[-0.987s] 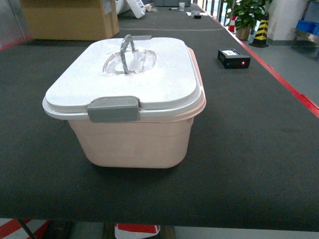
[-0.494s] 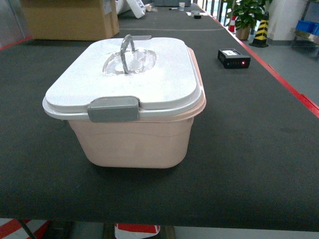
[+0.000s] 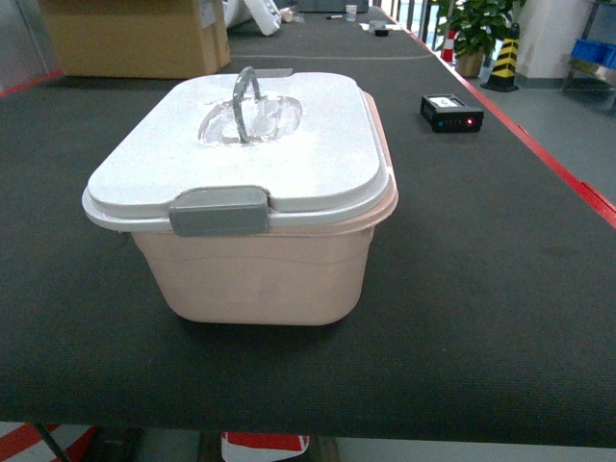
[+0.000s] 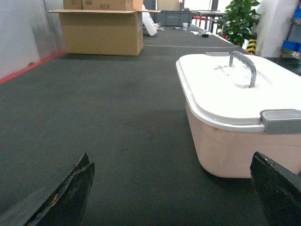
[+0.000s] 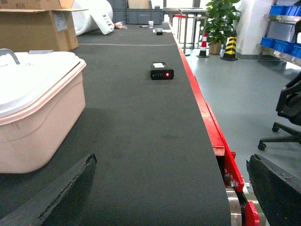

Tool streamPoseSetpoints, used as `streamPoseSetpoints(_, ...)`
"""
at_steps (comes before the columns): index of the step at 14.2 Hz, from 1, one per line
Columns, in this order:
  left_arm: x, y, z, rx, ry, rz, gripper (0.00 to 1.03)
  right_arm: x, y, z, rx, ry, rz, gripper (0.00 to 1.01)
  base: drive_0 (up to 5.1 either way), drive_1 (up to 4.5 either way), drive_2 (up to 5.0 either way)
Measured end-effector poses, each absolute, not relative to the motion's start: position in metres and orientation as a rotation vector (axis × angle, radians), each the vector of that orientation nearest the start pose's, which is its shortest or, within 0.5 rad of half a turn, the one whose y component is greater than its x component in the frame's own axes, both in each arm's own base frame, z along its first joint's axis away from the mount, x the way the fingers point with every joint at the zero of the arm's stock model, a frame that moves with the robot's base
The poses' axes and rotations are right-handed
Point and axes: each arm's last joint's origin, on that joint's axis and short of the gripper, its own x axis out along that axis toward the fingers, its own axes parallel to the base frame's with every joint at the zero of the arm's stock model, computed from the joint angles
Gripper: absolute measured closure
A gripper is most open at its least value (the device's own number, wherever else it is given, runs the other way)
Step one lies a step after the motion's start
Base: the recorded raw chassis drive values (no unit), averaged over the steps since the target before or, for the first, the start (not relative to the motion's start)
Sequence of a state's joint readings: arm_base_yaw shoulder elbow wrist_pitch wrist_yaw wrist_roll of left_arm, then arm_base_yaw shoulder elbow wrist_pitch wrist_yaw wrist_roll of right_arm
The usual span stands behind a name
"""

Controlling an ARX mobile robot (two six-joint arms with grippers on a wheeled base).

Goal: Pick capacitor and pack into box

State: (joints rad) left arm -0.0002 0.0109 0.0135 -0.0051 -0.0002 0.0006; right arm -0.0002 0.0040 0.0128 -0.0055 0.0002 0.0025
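Observation:
The pale pink box (image 3: pixel 260 269) stands on the dark belt with its white lid (image 3: pixel 250 144) on, grey latch (image 3: pixel 218 211) at the front and grey handle (image 3: pixel 245 91) upright. The box (image 4: pixel 225 146) lies right of my left gripper (image 4: pixel 171 181), which is open and holds nothing. In the right wrist view the box (image 5: pixel 33 122) is at the left, and my right gripper (image 5: pixel 171 181) is open over the belt's right edge, holding nothing. No capacitor shows in any view. Neither gripper appears in the head view.
A small black device with a red light (image 3: pixel 451 112) lies behind and right of the box. A brown cardboard carton (image 3: pixel 135 37) stands at the back left. The belt's red edge (image 5: pixel 207 117) runs along the right, with floor, an office chair (image 5: pixel 287 117) and blue bins (image 5: pixel 282 44) beyond.

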Motion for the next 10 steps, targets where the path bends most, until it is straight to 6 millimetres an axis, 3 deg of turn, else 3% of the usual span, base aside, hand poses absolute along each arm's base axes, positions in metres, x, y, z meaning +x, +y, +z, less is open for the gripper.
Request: streamPoseSetpoints(10,0.0976,0.0000,0.1668,0.001,0.002,0.000,0.05,0.0972,0.0000,0.1670,0.002,-0.003,0.000,0.03,0.0,0.00,0.0)
